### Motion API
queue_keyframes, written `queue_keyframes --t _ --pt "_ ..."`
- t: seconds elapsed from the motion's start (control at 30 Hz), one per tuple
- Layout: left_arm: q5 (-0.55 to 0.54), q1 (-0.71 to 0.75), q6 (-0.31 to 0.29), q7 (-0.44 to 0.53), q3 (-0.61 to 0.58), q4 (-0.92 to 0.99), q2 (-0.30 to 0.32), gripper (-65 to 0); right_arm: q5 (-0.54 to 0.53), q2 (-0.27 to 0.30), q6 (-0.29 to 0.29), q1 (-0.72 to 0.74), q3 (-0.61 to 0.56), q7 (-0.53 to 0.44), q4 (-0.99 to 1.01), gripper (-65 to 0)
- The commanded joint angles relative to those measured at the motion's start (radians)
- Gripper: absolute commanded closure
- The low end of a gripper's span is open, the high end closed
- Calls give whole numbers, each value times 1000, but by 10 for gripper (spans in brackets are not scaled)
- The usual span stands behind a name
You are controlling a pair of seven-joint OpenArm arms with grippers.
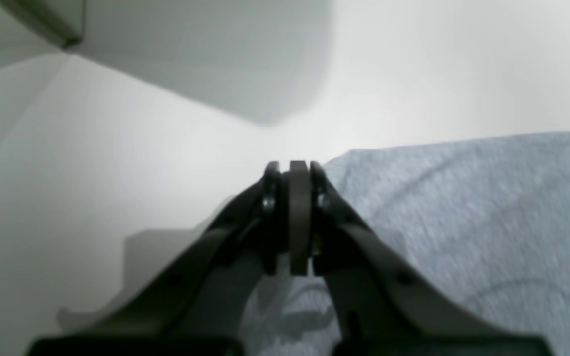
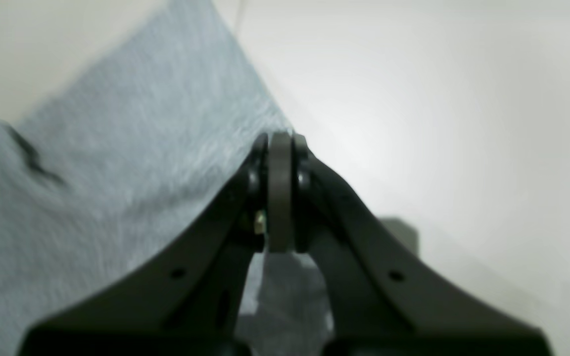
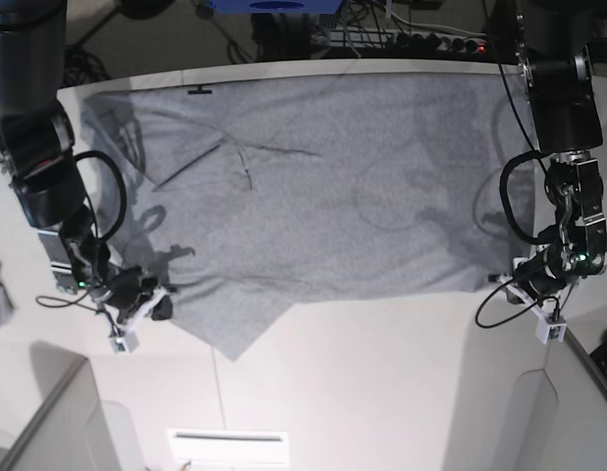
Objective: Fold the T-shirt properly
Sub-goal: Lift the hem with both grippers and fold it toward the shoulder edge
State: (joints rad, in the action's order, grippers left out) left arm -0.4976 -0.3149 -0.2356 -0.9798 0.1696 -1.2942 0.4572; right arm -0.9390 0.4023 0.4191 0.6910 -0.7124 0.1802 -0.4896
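The heather-grey T-shirt (image 3: 313,196) lies spread plain side up over most of the white table (image 3: 381,392), with a pointed flap hanging toward the near edge. My left gripper (image 3: 501,282) sits at the shirt's near right corner. In the left wrist view the left gripper (image 1: 299,165) is shut, with the T-shirt (image 1: 463,222) meeting its tips and bunched under the jaws. My right gripper (image 3: 158,302) is at the near left corner. The right wrist view shows the right gripper (image 2: 280,134) shut too, the T-shirt (image 2: 117,173) running up to its tips.
Cables and a power strip (image 3: 421,39) run along the table's far edge. A short black mark (image 3: 198,91) sits at the far left of the shirt. A white slotted part (image 3: 229,437) lies at the near edge. Bare table (image 2: 438,123) stretches beside each gripper.
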Motion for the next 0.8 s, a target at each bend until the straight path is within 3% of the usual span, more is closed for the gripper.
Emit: queue_keyframes --t 0.0,0.37,0.53,0.77 --pt "0 -10 0 3 9 -34 18 0 -12 14 5 28 9 -23 -11 0" --pt "0 148 -1 -6 129 -196 -8 0 -13 56 5 -37 46 -20 -111 0" --pt "-2 187 -1 -6 135 -253 -11 0 -12 59 5 -77 156 63 -195 0" --pt "-2 247 -1 -6 137 -328 -11 0 -12 59 5 -92 175 124 -215 0"
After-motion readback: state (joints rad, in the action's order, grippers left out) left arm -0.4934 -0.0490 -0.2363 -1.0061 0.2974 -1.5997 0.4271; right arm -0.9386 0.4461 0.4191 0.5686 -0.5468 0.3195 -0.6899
